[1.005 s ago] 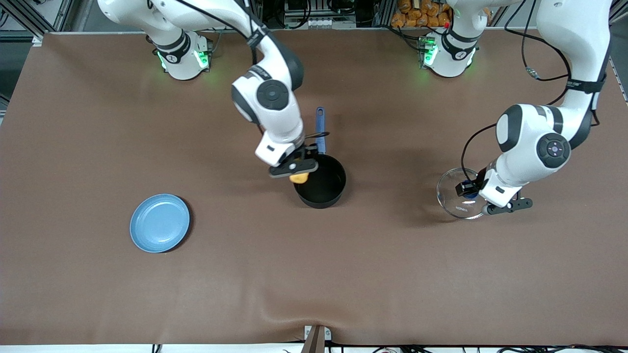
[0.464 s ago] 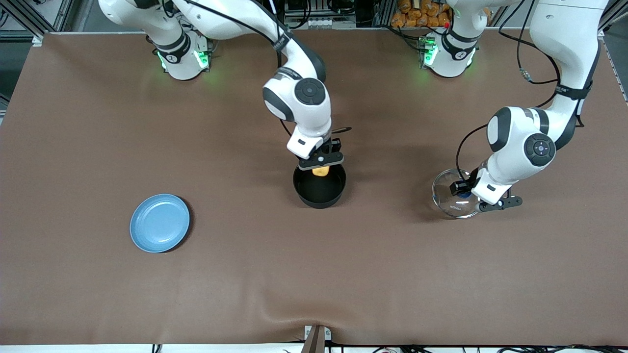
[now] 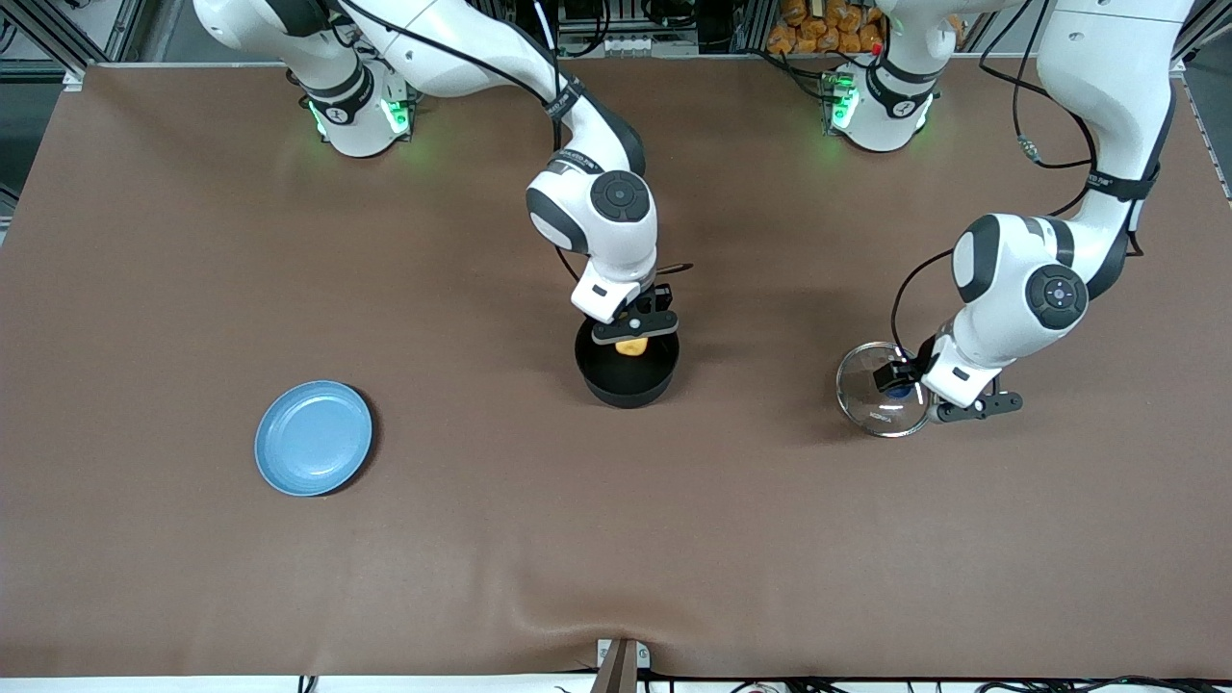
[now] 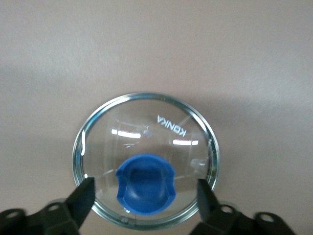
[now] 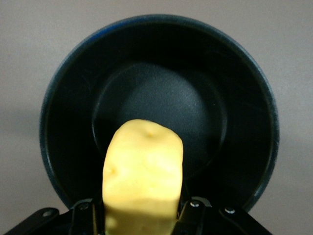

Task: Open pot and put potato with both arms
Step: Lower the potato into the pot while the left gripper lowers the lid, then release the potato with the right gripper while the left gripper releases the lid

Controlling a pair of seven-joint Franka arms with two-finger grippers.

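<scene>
Front view: right gripper (image 3: pixel 632 335) over pot (image 3: pixel 627 377), jaws closed on potato (image 3: pixel 631 346), potato hanging inside the rim line above the pot's mouth. Pot open, mid-table, handle hidden under the right arm. Right wrist view confirms: potato (image 5: pixel 143 177) clamped between both fingers (image 5: pixel 86 214), black pot floor (image 5: pixel 161 117) directly below, nothing in it.

Left gripper (image 3: pixel 910 387) toward the left arm's end of the table, low over the lid (image 3: pixel 878 393). Lid well apart from the pot, glass dome up, blue knob (image 3: pixel 898 387) partly hidden by the gripper. Left wrist view: knob (image 4: pixel 145 184) centered between the fingers (image 4: pixel 84 197), jaws spread wide, fingers clear of the knob on both sides and standing at about the lid (image 4: pixel 146 127) rim. No grip on it. Cannot tell whether lid rests flat on the table or hangs just above it.

Plate (image 3: pixel 313 438) toward the right arm's end of the table, nearer the front camera than the pot, well apart from both grippers.
</scene>
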